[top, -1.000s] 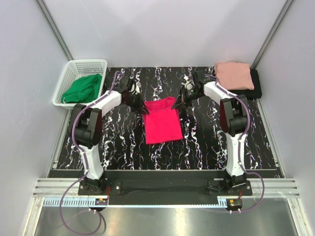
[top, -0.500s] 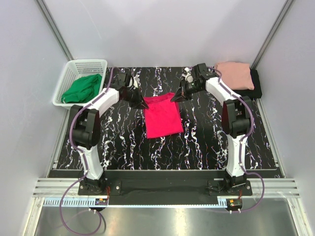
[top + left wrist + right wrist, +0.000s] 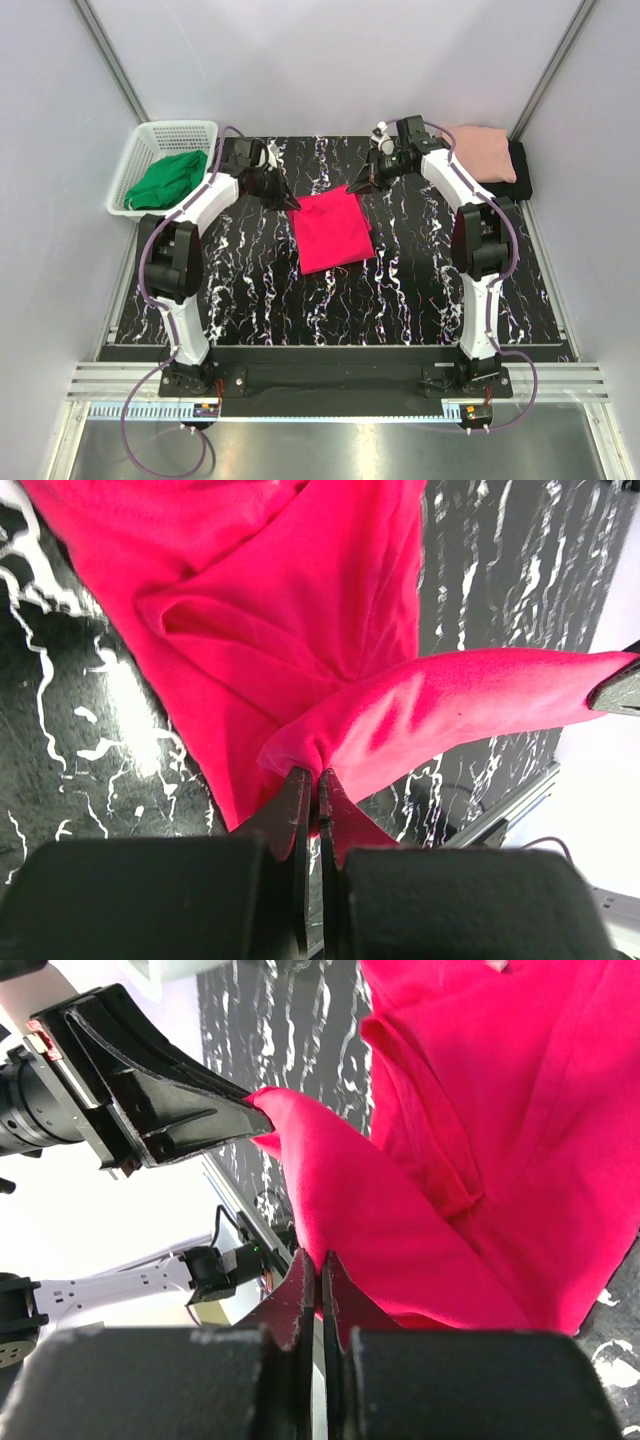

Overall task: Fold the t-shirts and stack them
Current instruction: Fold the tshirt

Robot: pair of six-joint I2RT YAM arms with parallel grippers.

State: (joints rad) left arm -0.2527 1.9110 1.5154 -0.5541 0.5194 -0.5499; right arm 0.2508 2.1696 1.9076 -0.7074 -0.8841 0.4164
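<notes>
A folded crimson-pink t-shirt point(image 3: 335, 230) lies on the black marbled table point(image 3: 250, 290), its far edge lifted. My left gripper point(image 3: 292, 204) is shut on its far left corner; the pinched cloth point(image 3: 330, 740) shows in the left wrist view. My right gripper point(image 3: 356, 189) is shut on the far right corner, and the cloth point(image 3: 400, 1210) stretches taut between the two. A folded salmon-pink t-shirt point(image 3: 480, 152) rests on a black t-shirt point(image 3: 521, 170) at the far right corner.
A white basket point(image 3: 150, 140) at the far left holds a green cloth point(image 3: 168, 180). Grey walls close in the table on three sides. The left gripper's fingers point(image 3: 160, 1110) show in the right wrist view.
Both grippers have moved away from me and up, lifting the crimson t-shirt's far edge with them. The shirt still lies near the middle of the table.
</notes>
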